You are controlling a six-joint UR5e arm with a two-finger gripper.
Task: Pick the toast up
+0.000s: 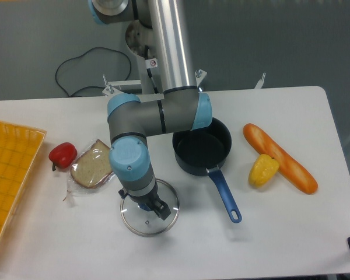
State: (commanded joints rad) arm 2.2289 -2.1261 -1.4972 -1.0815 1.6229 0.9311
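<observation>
Fig.: toast [93, 166] lies wrapped at centre-left of frame, just beside a red pepper [62, 154]. Gripper [153, 208] sits lower centre over a glass lid [149, 214]; jaw opening hidden by wrist, prob. cannot tell. Risk: slick plastic wrap slips, or fingers nudge pepper on approach.
</observation>
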